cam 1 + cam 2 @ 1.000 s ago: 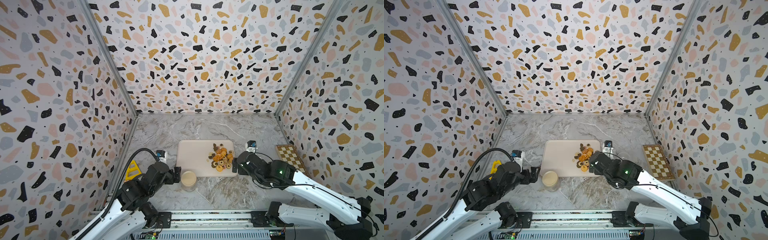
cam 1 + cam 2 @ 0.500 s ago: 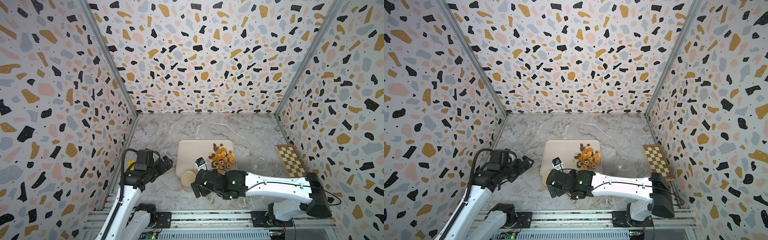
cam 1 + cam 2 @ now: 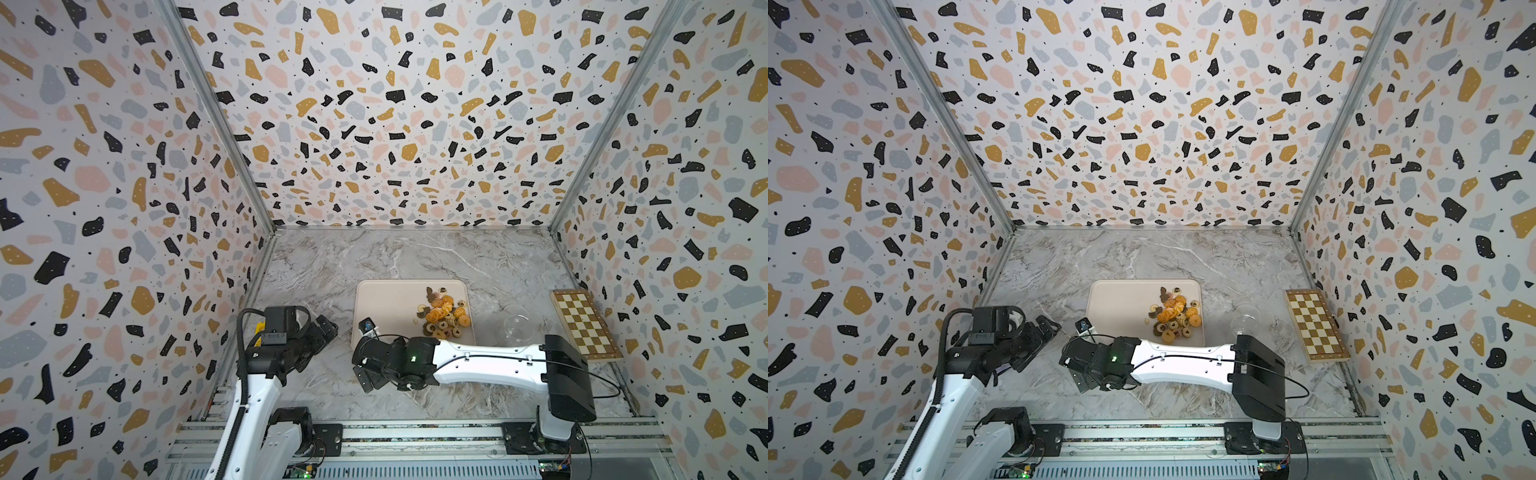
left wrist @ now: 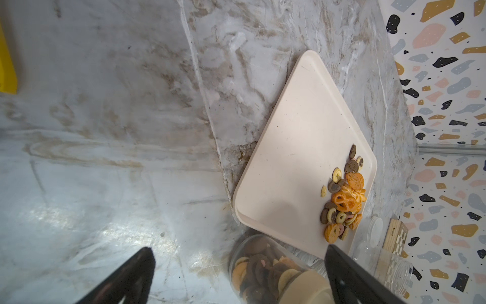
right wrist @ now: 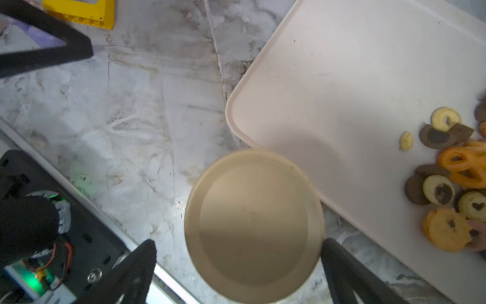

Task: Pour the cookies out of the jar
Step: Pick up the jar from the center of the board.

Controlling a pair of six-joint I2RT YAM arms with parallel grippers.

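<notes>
Right claw [image 5: 239,244] is held wide open over the beige-lidded clear jar [image 4: 247,250] of small round mixed-colour cookies [image 4: 265,268] beside the cream rectangular tray [image 3: 386,303]; the jar could be toppled by an off-centre squeeze.

The right pincer [image 5: 238,247] spreads wide above a tan jar lid [image 5: 253,223], just beside the cream tray [image 5: 342,79] holding cookies [image 5: 447,184].

The cookies [image 3: 444,318] are orange, brown and cream; the tray [image 3: 386,307] pale beige.
</notes>
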